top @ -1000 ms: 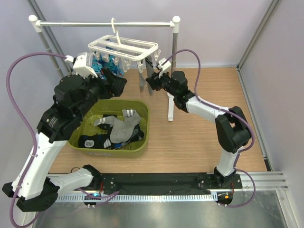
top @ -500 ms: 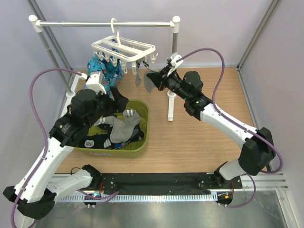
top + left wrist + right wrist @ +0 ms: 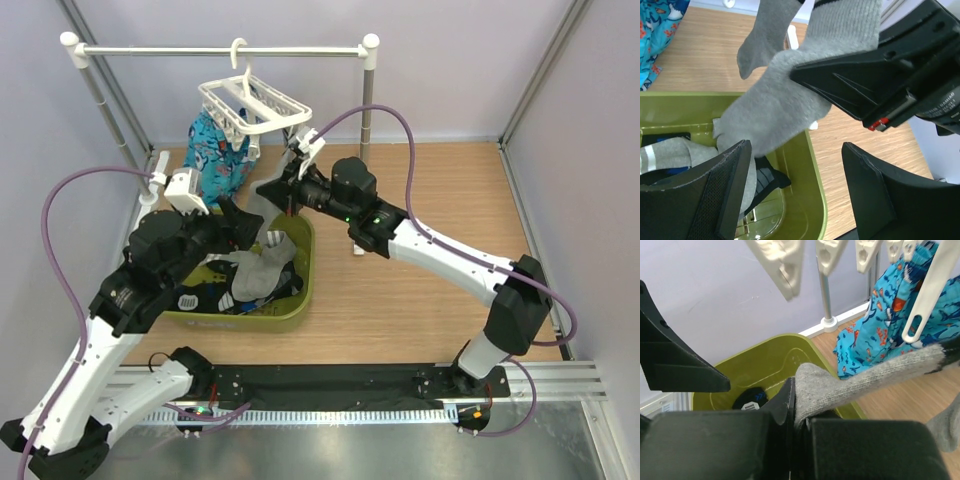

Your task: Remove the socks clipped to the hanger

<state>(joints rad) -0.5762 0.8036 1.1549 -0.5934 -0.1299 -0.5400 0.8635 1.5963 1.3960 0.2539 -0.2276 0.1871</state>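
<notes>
Grey knitted sock [image 3: 865, 375] is hanging above olive-green plastic bin [image 3: 290, 318], pinched in jaws of right gripper [image 3: 800, 420]; left gripper [image 3: 797, 190] is hovering over bin, jaws wide.

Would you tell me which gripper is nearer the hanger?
Right. The right gripper, shut on a grey sock, is just below the hanger; the left gripper is open over the tub.
</notes>
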